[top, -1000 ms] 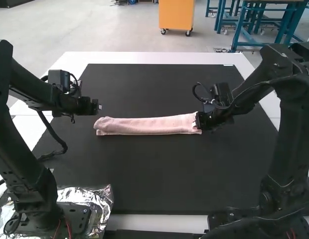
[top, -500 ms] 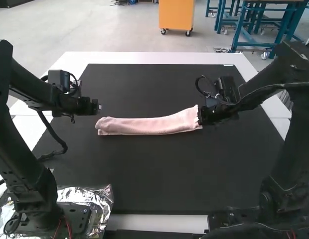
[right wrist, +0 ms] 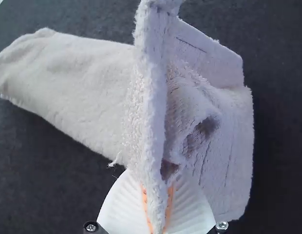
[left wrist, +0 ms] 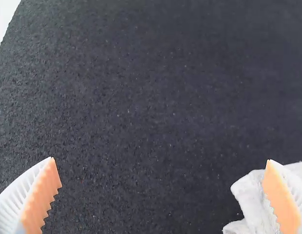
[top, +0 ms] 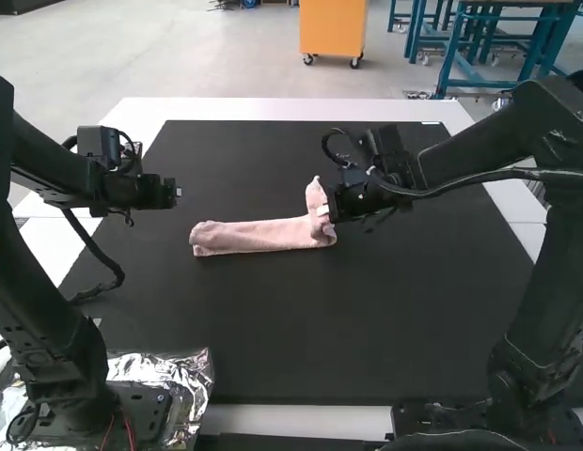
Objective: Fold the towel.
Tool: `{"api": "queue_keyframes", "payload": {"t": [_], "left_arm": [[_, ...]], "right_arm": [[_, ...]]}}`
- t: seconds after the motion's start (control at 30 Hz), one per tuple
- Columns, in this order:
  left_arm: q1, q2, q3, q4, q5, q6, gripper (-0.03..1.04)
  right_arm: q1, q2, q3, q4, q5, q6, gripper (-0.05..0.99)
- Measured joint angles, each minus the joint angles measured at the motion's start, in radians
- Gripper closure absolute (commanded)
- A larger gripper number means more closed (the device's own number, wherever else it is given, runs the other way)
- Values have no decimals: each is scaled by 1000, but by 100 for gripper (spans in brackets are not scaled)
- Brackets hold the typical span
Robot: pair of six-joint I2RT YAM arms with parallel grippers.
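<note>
"Why's our right pincer [right wrist: 157, 195] pinching the towel [top: 259, 236] near 1 end?"

"Probably to fold it over, the rest's on our mat [top: 310, 329]. Our left pincer [left wrist: 160, 160] is wide open, free to help."

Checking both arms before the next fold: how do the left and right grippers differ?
The left gripper is wide open and empty; the right gripper is shut on a raised ridge of the towel. The left gripper is near one end of the towel, the right gripper near the other. Both have ribbed fingers.
</note>
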Motion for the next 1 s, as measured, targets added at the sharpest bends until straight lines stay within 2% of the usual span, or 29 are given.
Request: {"api": "queue_keyframes", "payload": {"t": [0.13, 0.47, 0.73, 1.0], "left_arm": [[39, 0, 0, 3, -6, 1, 4], [101, 0, 0, 37, -11, 19, 4], [122, 0, -18, 42, -6, 26, 4], [124, 0, -48, 65, 2, 26, 4]], "right_arm": [[73, 66, 62, 8, 0, 11, 96], [216, 253, 245, 10, 1, 19, 96], [280, 383, 407, 7, 4, 21, 96], [327, 493, 550, -18, 4, 20, 93]]}}
